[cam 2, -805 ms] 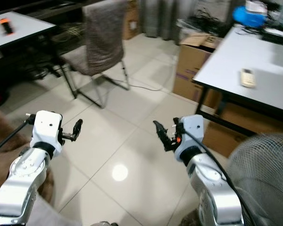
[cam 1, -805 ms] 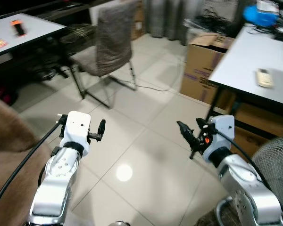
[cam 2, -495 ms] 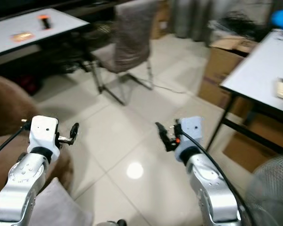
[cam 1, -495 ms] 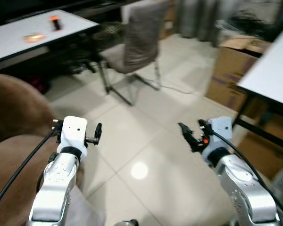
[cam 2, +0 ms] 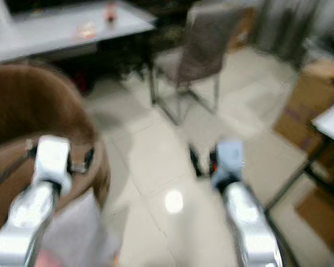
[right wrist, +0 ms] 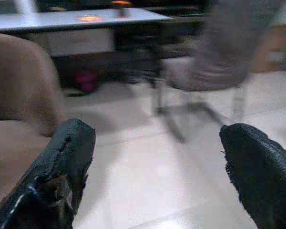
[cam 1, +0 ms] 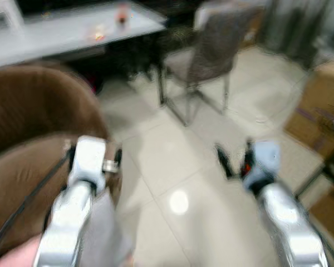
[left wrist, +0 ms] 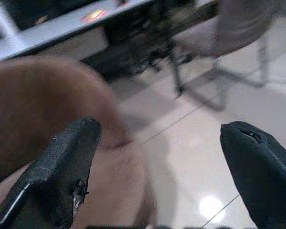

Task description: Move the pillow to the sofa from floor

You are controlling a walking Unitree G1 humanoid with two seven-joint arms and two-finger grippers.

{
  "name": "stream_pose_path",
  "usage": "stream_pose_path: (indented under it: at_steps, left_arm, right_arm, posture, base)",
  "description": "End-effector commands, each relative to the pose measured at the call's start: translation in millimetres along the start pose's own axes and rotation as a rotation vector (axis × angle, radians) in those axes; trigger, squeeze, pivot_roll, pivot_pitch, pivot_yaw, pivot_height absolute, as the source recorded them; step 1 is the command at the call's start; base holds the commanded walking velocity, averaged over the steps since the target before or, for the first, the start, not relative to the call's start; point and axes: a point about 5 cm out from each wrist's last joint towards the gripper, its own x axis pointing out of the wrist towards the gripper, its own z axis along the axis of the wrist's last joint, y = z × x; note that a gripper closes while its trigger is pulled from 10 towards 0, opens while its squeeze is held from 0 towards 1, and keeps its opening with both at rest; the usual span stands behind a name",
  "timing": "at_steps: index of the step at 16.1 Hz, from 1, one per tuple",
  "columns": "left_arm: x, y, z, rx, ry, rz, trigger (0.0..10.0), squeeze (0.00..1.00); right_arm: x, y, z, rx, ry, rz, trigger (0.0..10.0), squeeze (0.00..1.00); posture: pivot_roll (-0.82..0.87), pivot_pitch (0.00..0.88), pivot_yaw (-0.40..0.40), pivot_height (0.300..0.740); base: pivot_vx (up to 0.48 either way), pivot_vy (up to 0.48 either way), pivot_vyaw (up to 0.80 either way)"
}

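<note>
The head views are blurred. A brown sofa fills the left side, and its rounded arm shows in the left wrist view. A pale grey soft shape, likely the pillow, lies low beside the sofa, under my left arm. My left gripper is raised in front of the sofa, open and holding nothing; its fingers stand wide apart. My right gripper hovers over the tiled floor, also open and holding nothing, with its fingers spread.
A grey chair on thin metal legs stands ahead on the pale tiled floor. To its left runs a long white table with small items on top. A cardboard box and a dark table leg are at the right.
The whole picture has swung: the camera turned left, bringing the brown sofa further into view and blurring the frames. Both arms keep the same raised pose with open fingers.
</note>
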Motion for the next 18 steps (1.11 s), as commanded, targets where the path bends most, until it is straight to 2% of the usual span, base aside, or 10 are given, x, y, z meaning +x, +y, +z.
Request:
stream_pose_path:
  at_steps: [1,5,7,8,9,11,13,15,16,18]
  left_arm:
    - [-0.7,-1.1,2,0.000,-0.004,0.009,10.0,0.00]
    - [-4.2,-5.7,3,-0.005,-0.008,0.006,10.0,0.00]
    - [-6.7,-5.9,3,-0.006,-0.007,0.009,10.0,0.00]
    - [-6.4,-4.7,3,-0.009,-0.010,0.013,10.0,0.00]
    - [-6.4,-4.7,5,-0.015,-0.021,0.008,10.0,0.00]
    - [-7.7,-7.2,12,-0.061,-0.042,-0.019,10.0,0.00]
    - [-10.6,-3.4,7,-0.084,-0.012,-0.009,10.0,0.00]
    - [-9.6,-0.5,5,-0.080,-0.007,0.005,10.0,0.00]
    - [-7.9,-0.7,9,-0.081,-0.024,0.006,10.0,0.00]
    - [-8.2,1.7,13,-0.023,-0.054,0.022,10.0,0.00]
  right_arm:
    - [-1.2,-6.5,2,-0.012,-0.010,-0.002,10.0,1.00]
    - [-4.3,-7.2,5,0.024,-0.027,0.013,10.0,1.00]
    - [-4.2,-6.4,0,-0.011,0.021,0.017,10.0,1.00]
    - [-2.6,-6.8,0,-0.058,0.004,0.015,10.0,1.00]
    - [-1.5,-11.8,-1,-0.084,0.012,-0.044,10.0,1.00]
    - [-1.2,-12.9,1,-0.076,0.008,-0.045,10.0,1.00]
    - [-4.5,-6.3,-2,-0.072,0.012,-0.017,10.0,1.00]
    - [-4.4,-5.0,-3,-0.100,0.003,-0.032,10.0,1.00]
    - [-3.0,-6.4,3,-0.083,-0.008,-0.044,10.0,1.00]
    - [-5.0,-12.2,8,-0.057,-0.028,-0.090,10.0,1.00]
  posture:
    - [-0.11,0.000,0.008,0.740]
    - [-0.12,0.000,0.000,0.740]
    - [-0.12,0.000,-0.003,0.740]
    - [-0.12,0.000,-0.004,0.740]
    - [-0.12,0.000,0.000,0.740]
    - [-0.11,0.000,0.005,0.740]
    - [-0.11,0.000,-0.001,0.740]
    - [-0.12,0.000,0.000,0.740]
    - [-0.13,0.000,0.007,0.740]
    - [-0.12,0.000,-0.006,0.740]
  base:
    - [0.000,0.000,0.80]
    - [0.000,0.000,0.80]
    - [0.000,0.000,0.80]
    - [0.000,0.000,0.80]
    - [0.000,0.000,0.76]
    - [0.000,0.000,0.80]
    - [0.000,0.000,0.80]
    - [0.000,0.000,0.80]
    - [0.000,0.000,0.80]
    - [0.000,0.000,0.00]
